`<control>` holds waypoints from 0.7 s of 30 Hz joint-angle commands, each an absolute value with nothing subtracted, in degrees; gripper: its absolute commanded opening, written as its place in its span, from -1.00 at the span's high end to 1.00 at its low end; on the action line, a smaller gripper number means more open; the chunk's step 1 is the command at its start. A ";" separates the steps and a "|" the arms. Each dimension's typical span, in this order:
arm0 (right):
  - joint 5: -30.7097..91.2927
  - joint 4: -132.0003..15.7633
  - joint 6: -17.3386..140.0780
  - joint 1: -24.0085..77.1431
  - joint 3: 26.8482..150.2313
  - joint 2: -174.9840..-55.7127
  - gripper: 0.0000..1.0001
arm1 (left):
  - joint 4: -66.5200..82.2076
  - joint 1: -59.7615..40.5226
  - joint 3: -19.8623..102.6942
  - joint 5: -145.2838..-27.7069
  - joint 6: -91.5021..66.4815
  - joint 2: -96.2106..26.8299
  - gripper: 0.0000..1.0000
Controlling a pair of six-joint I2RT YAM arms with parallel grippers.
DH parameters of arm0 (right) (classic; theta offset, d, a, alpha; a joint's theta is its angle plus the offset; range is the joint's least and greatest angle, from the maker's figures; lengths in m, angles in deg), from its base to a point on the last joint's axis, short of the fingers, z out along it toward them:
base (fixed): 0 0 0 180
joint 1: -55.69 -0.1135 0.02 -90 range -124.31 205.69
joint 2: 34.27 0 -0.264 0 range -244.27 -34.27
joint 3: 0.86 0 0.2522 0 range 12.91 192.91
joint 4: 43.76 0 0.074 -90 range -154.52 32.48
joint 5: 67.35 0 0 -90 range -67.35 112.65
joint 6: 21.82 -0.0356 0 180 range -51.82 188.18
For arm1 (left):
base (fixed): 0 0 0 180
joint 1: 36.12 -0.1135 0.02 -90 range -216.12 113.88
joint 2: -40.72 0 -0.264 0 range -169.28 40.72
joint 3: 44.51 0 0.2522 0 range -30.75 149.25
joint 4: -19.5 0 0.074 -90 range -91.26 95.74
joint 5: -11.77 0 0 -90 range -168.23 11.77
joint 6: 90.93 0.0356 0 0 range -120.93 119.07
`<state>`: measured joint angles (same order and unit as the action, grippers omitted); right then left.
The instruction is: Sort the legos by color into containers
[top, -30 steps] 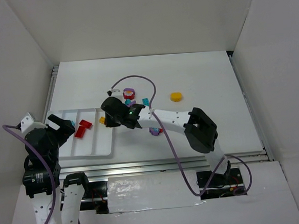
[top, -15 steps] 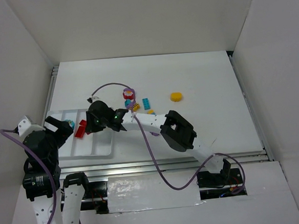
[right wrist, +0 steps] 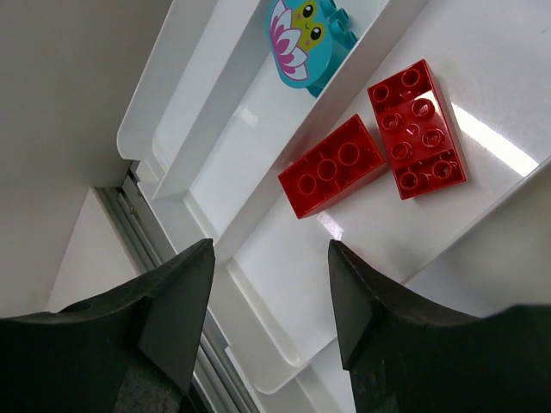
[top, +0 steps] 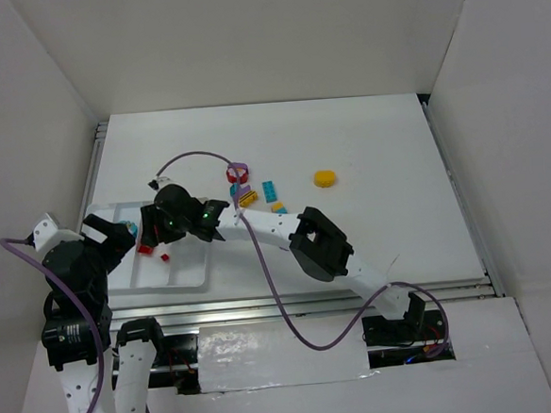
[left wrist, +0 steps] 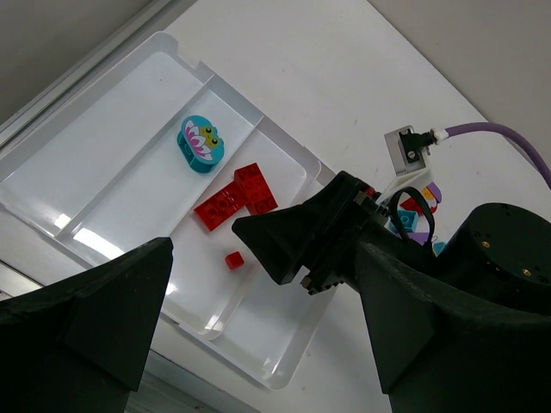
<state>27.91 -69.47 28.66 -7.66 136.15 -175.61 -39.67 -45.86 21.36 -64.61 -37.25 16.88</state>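
Your right claw (right wrist: 269,258) is released, its fingers apart and holding nothing, over the shallow white plastic tray (right wrist: 164,95). Just beyond its fingertips, two red studded rectangular plastic bricks (right wrist: 331,166) lie close together in one long compartment. A teal rounded plastic brick printed with a flower (right wrist: 307,30) sits past them in the next compartment. A small red plastic cube (left wrist: 233,259) lies in the tray beneath that claw, in the same compartment as the two red bricks. Your left claw (top: 112,235) is spread wide and empty, with the tray and the right claw ahead of its tips. Back along the right arm from the claw, a flat round yellow plastic piece (top: 325,177) lies on the table.
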 commanded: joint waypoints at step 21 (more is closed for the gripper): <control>7.78 -72.90 45.68 3.65 70.58 -117.68 -0.99 | -32.85 -45.88 19.43 -79.45 -31.17 10.31 -0.99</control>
